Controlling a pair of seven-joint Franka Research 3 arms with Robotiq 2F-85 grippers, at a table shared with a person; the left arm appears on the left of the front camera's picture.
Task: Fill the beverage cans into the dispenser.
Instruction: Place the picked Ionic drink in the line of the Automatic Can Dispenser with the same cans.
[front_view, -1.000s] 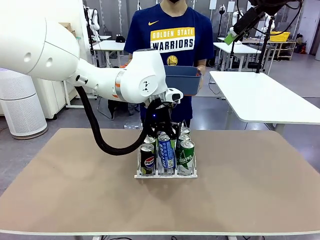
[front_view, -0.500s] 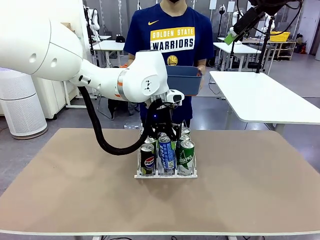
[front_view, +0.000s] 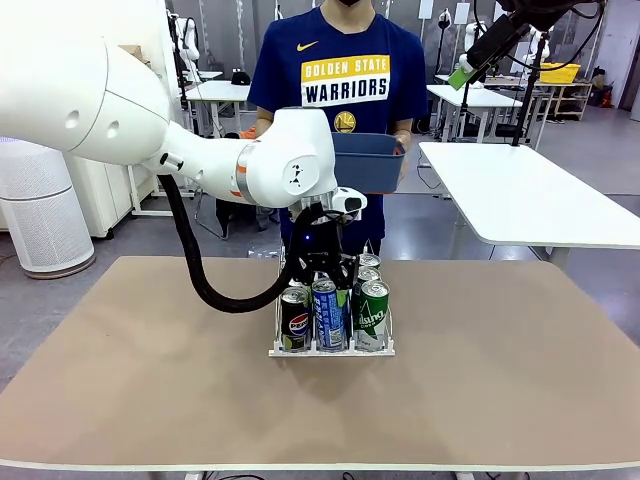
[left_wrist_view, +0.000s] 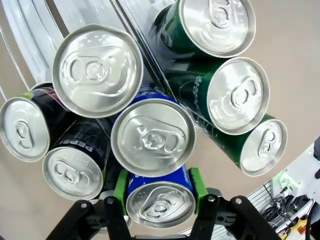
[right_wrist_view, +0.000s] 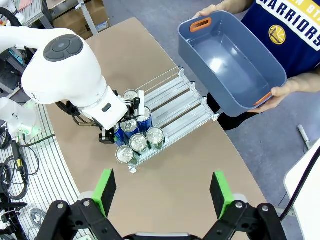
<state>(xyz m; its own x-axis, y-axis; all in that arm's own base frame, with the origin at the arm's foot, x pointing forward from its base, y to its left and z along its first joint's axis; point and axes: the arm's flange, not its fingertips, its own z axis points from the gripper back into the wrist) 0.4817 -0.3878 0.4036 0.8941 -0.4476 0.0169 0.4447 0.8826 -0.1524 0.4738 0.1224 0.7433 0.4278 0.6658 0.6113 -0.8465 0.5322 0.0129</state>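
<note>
Left wrist view: left gripper (left_wrist_view: 160, 192) has green pads flanking the blue can (left_wrist_view: 160, 202) in the dispenser's (front_view: 331, 349) mid lane; gripping or letting go, can't tell. Black & green cans crowd both sides, so straight up is the free exit. Right gripper (right_wrist_view: 165, 192) hangs high, jaws wide, empty.

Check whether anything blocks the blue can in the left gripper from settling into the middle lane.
Nothing visible does. The left gripper has the blue can between its pads, already in the dispenser in front of another blue can.
</note>
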